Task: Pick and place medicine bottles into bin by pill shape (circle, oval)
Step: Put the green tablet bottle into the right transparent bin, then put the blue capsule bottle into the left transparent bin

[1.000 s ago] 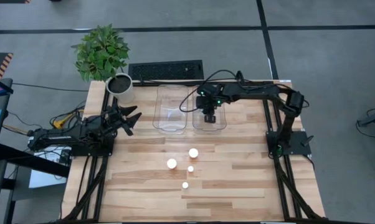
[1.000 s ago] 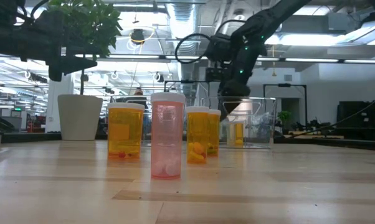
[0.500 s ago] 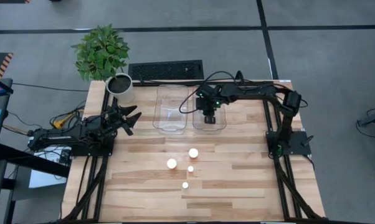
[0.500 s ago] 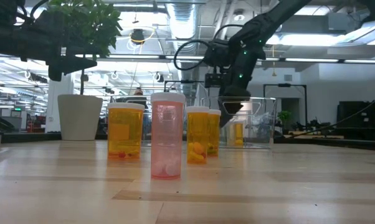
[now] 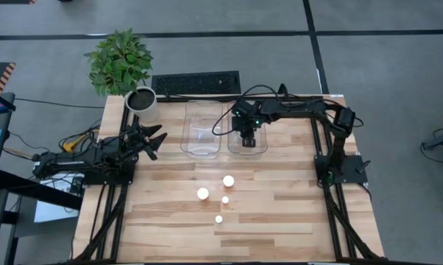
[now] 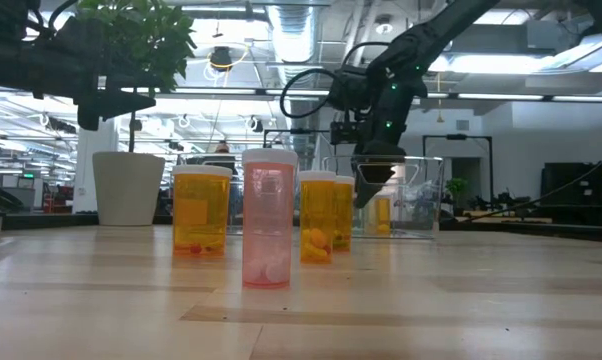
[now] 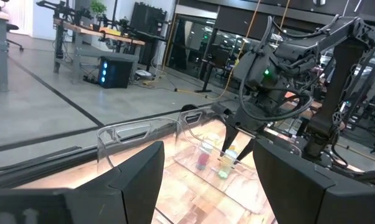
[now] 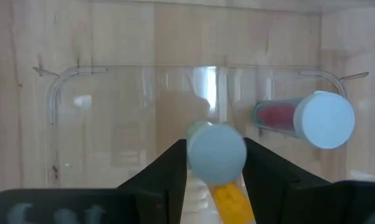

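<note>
Right gripper [image 5: 247, 137] of mine hangs over the right-hand clear bin [image 5: 261, 150], fingers [image 8: 169, 168] parted, each just beside the white cap of an orange medicine bottle [image 8: 217, 155] between them; I cannot tell whether they touch it. A red-filled bottle [image 8: 309, 118] stands in that bin. The left-hand clear bin [image 5: 190, 129] sits beside it. Four more bottles [image 5: 224, 199] stand mid-table. My left gripper [image 5: 154, 140] waits part open near the white plant pot [image 5: 142, 103].
</note>
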You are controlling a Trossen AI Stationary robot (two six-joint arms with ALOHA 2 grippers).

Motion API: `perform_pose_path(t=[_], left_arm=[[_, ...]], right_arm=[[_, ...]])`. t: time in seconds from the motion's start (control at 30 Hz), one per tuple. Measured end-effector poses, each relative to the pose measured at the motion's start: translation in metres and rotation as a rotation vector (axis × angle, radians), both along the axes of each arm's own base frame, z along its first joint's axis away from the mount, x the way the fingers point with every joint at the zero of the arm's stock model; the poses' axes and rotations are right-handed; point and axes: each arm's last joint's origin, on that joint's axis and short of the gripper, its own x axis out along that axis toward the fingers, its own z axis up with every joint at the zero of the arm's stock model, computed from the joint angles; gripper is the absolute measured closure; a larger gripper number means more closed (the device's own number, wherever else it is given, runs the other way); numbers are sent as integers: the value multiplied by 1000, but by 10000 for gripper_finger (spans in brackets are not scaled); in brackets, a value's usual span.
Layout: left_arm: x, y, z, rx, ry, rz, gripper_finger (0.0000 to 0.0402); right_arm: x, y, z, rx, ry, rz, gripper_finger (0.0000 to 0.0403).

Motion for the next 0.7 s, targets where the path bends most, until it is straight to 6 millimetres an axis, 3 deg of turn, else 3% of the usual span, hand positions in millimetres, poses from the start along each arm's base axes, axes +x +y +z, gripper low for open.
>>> perform_pose_path(t=[0.3,0.5,0.7], left_arm=[[0,0,0,0,-1,0,161],[0,0,0,0,-1,-1,161],[0,0,0,0,-1,-1,161]], right_arm=[[0,0,0,-2,-4,0,191],[0,0,1,0,-6,-9,182],[-4,-3,20,-7,-15,-22,182]])
